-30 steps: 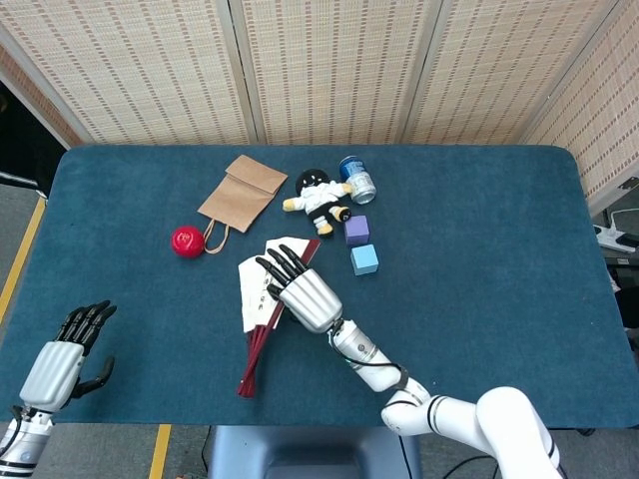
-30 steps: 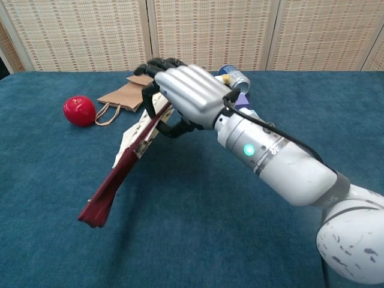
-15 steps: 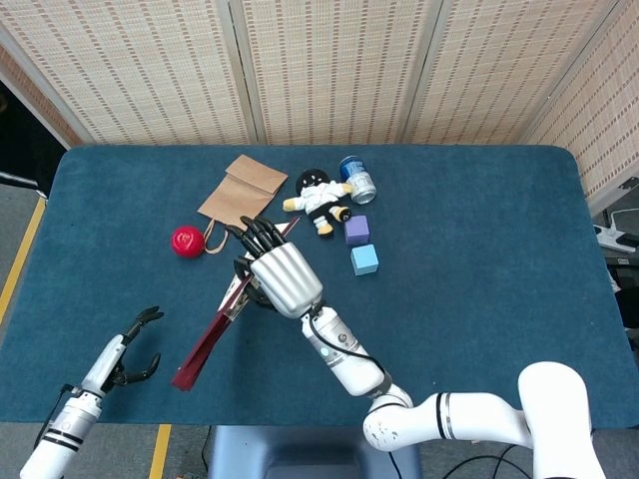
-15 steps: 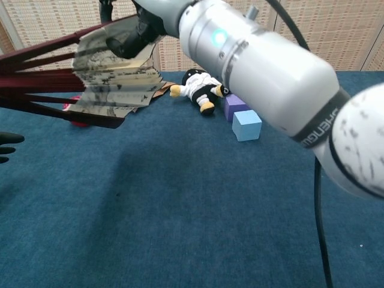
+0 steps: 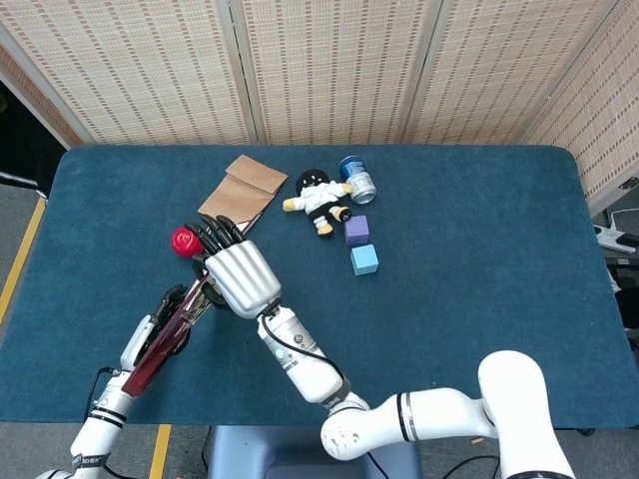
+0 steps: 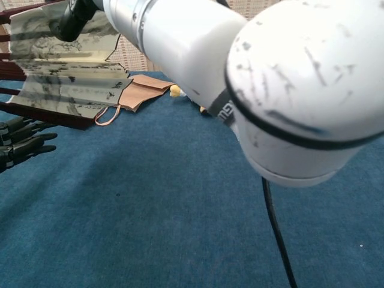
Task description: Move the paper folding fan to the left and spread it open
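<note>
Above the counter's left side, the right hand grips the partly spread paper folding fan; the left hand, fingers apart and holding nothing, sits at its red ribs.

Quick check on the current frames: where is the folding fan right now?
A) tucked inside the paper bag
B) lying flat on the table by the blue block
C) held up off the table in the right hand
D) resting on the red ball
C: the right hand grips the fan, which the chest view shows lifted above the table and partly spread.
</note>
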Controlling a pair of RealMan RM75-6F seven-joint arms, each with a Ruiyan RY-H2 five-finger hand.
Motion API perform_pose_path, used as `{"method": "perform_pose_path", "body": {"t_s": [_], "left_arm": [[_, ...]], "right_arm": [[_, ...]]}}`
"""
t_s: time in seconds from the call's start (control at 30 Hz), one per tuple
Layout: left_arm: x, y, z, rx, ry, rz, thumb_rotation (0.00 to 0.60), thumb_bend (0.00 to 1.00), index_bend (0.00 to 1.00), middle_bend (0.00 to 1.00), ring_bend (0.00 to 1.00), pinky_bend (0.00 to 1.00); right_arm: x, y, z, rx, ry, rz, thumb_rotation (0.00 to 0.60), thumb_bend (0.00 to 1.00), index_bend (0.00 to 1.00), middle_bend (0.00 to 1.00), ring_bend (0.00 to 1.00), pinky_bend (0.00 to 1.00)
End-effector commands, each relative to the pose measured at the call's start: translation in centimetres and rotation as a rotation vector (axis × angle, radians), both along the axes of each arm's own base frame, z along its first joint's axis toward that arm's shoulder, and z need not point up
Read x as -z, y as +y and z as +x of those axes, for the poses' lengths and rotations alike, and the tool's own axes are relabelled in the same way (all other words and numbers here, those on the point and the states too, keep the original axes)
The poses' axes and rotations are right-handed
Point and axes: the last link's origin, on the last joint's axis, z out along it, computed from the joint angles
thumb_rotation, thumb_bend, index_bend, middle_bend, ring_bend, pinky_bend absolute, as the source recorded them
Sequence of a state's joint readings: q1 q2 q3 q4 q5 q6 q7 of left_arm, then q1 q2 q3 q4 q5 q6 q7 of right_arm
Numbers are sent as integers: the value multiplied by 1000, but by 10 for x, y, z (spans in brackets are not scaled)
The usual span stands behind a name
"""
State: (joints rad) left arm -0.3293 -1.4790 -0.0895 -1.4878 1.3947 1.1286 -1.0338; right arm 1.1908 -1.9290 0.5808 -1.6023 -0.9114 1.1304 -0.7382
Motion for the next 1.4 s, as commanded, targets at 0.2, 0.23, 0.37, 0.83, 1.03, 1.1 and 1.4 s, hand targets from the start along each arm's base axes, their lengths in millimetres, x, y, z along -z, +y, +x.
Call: {"method": "perform_pose_path", "body": {"t_s": [0.2,0.23,0.37,0.83,1.03,1.1,1.4], "left_arm": [[0,1,18,4,-22,130,600,469,69,0,0,73],[0,1,19,1,-26,130,600,468,93,0,0,73],[0,2,18,-25,-36,148,600,458,272,0,0,73],[2,3,15,-56,-74,141,600,463,199,0,0,70],[1,-1,12,-26,-62,134,600,461,195,0,0,67],[2,-1,9,-29,-53,129,600,463,191,0,0,66],[5,3,5,-32,-67,107,600,465,191,0,0,66]], "right_arm": [[14,0,9,16,-11,8,600,605,588,94,0,89],[15,0,10,22,-17,10,600,605,588,94,0,89],[17,0,14,39,-36,18,600,605,588,94,0,89],[15,-6,28,89,-104,0,600,605,590,110,0,89],[11,-11,30,102,-114,0,600,605,590,110,0,90],[9,-12,30,98,-112,-10,600,605,590,110,0,90],[4,-15,30,100,-113,-21,600,605,590,110,0,91]]}}
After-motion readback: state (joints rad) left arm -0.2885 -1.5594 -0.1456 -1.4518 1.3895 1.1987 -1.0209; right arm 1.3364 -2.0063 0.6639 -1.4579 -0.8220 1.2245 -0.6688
